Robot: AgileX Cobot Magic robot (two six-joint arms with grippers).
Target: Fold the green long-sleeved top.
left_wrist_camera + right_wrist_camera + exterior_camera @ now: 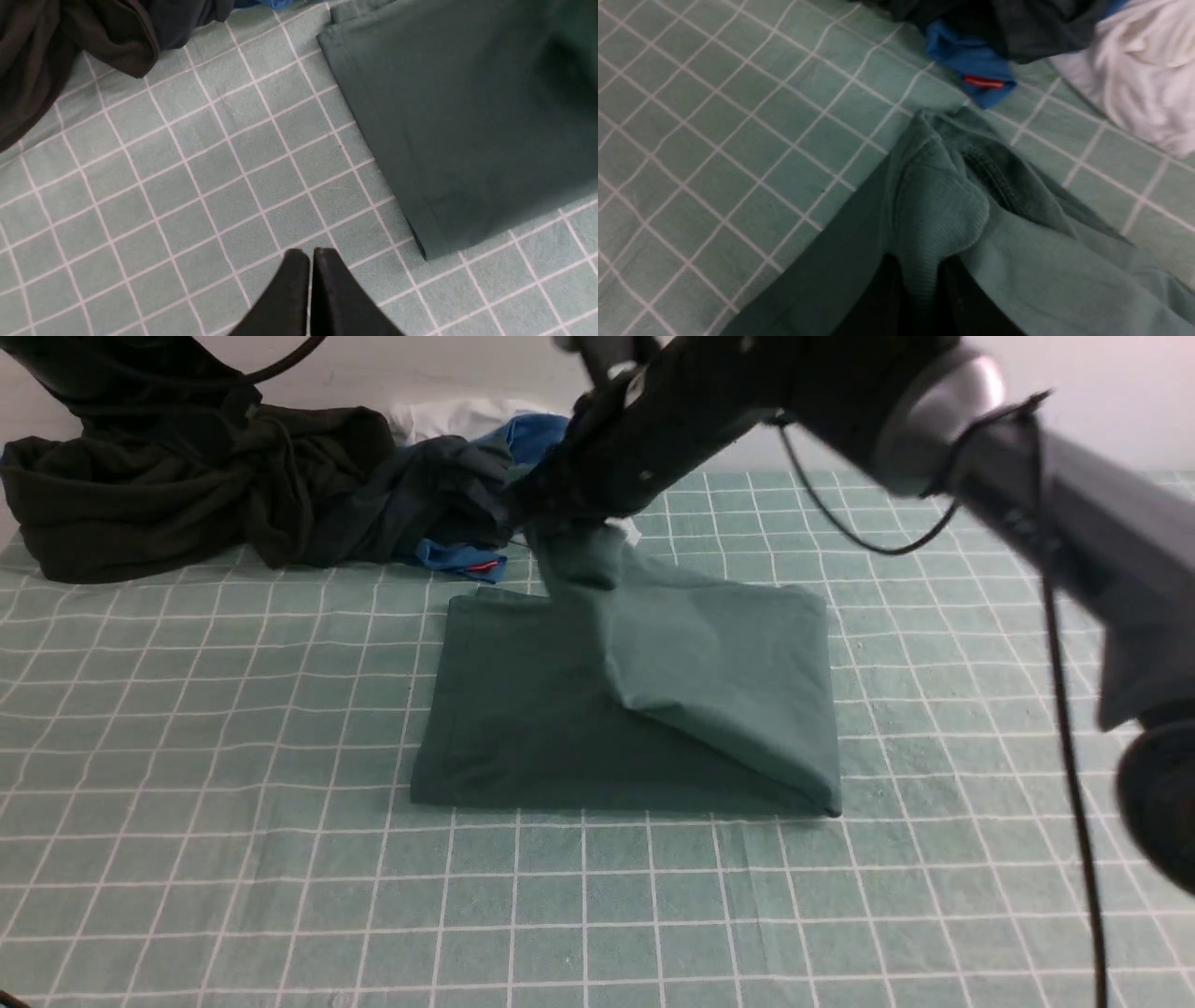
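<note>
A pale-green checked cloth [233, 859] with thin white grid lines covers the whole table in front of me.

In the middle of it lies the green long-sleeved top [560, 728], folded into a rough rectangle. Its left part lies flat. Its right part slopes up like a tent toward the far edge, where it is gathered to a peak.

My right arm [934, 411], black with a silver joint, reaches in from the right across the top of the front view and comes down on that peak. A thin black cable [840, 523] hangs in a loop below it.

At the far left of the table a very dark olive-black garment [168, 495] sits in a crumpled heap. A dark grey-blue garment [420, 504] lies bunched against it. A bright blue piece [457, 558] pokes out beneath that one, just beyond the top's far edge, and a white cloth [1148, 70] lies behind.

My right gripper [920, 280] is pinched tight on a ribbed band of the top, which bulges up between the two black fingers [887, 289].

My left gripper [310, 261] has its fingers pressed together with nothing between them. It hangs over bare checked cloth, near one corner of the top and apart from it.

A small red tag [983, 82] shows on the blue piece.
</note>
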